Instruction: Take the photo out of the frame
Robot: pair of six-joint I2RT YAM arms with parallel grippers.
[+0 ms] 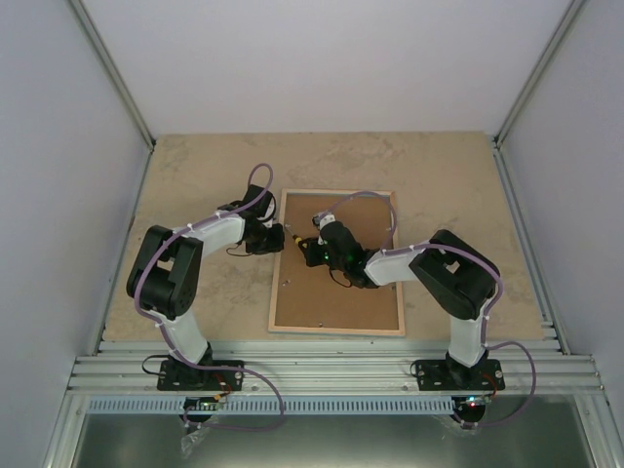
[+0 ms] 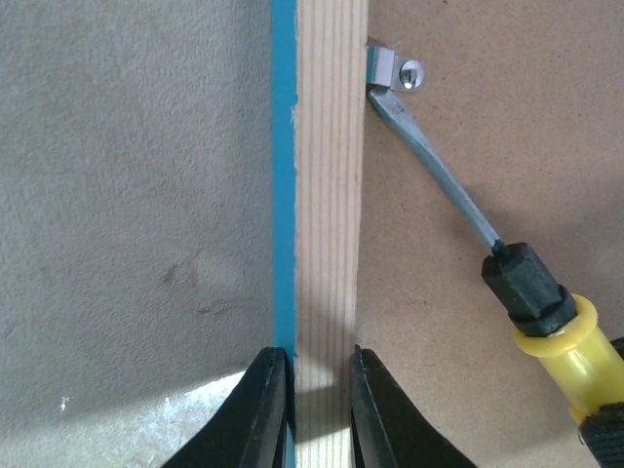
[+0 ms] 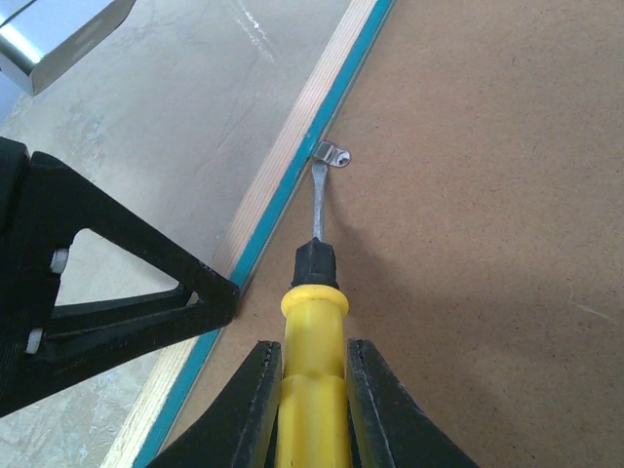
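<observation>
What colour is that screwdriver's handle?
Yellow, with a black collar; the screwdriver shows best in the right wrist view.

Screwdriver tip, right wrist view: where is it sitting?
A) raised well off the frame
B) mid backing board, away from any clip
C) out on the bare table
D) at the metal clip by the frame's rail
D: the right gripper holds the screwdriver with its blade tip at the metal clip beside the rail of the frame.
</observation>
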